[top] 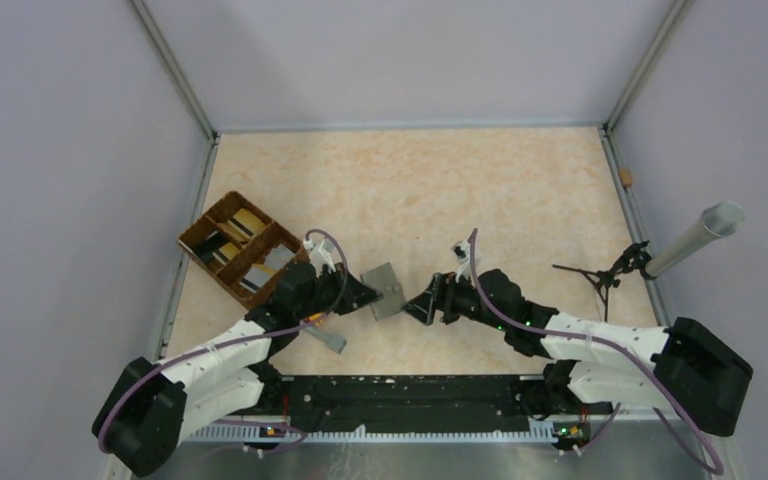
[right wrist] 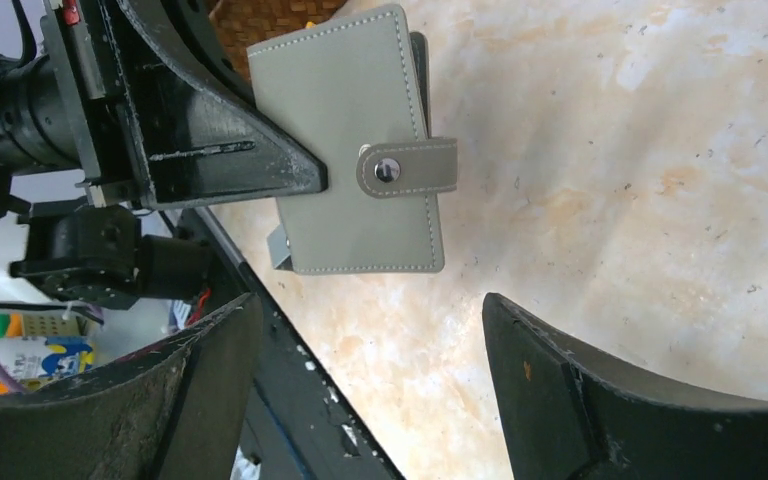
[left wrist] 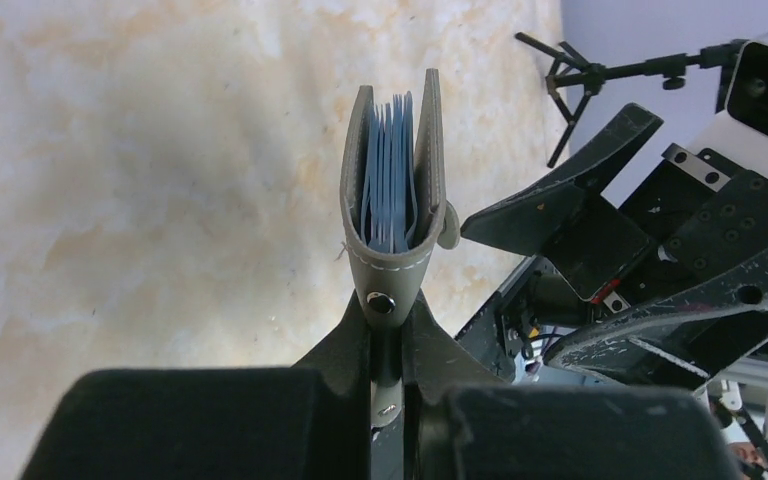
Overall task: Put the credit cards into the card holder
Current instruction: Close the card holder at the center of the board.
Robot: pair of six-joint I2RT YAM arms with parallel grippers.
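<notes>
From above, the left gripper (top: 362, 293) is closed on the card holder (top: 385, 290) and holds it near the middle of the tabletop (top: 440, 190). The right gripper (top: 420, 306) is just beside it on the other side. From here I cannot tell if its jaws are apart, or if the holder touches the tabletop. The credit cards (top: 246, 222) are in the brown woven tray (top: 192, 240), to the left behind the left arm. They are gold, dark and grey, and too small to count. A small grey piece (top: 331, 341) lies near the left arm, and I cannot tell what it is. In the left wrist view the holder is seen edge-on, pinched between the two fingers. The covers are a little apart at the far end, with blue-grey pockets between them. The near part of the holder is hidden by the gripper body, and I cannot make out any card in the pockets. In the right wrist view the right gripper's own fingers stand wide apart with nothing between them, and their tips are in view. The holder's flat grey cover faces this camera with the snap strap (right wrist: 406, 170) fastened across its edge. Its left edge is hidden inside the left gripper.
</notes>
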